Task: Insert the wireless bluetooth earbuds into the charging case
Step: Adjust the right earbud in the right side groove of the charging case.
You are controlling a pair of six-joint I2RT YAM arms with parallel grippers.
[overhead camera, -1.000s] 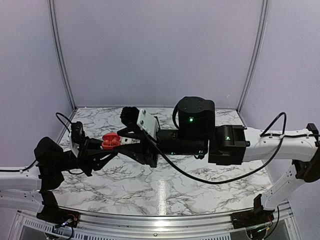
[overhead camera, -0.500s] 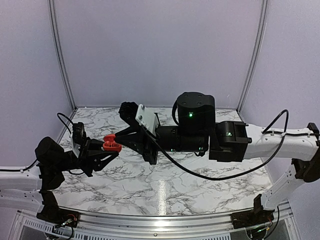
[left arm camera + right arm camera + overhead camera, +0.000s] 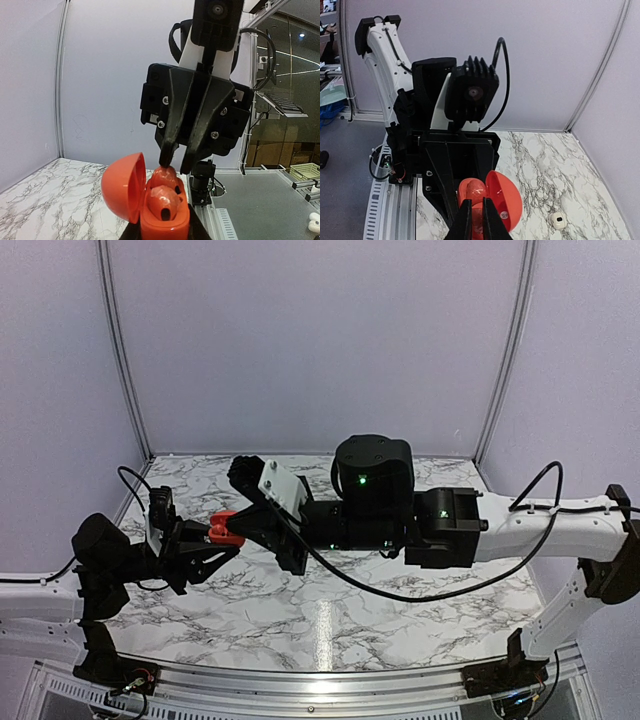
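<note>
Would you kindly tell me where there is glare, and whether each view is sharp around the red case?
Top external: a bright glare streak lies on the marble table near the front, and the black arms lose detail. Left wrist: the charging case is sharp and evenly lit; lights reflect at upper right. Right wrist: even light, no motion blur visible.

Right gripper (image 3: 175, 164) close above charging case (image 3: 164, 226) mouth, lid (image 3: 122, 186) upright beside

Over the left side of the table (image 3: 330, 630), my left gripper (image 3: 212, 540) holds the charging case (image 3: 162, 226) up off the surface. My right gripper (image 3: 175, 161) reaches in from the right, its closed tips touching an earbud (image 3: 164, 175) seated in the case.
</note>
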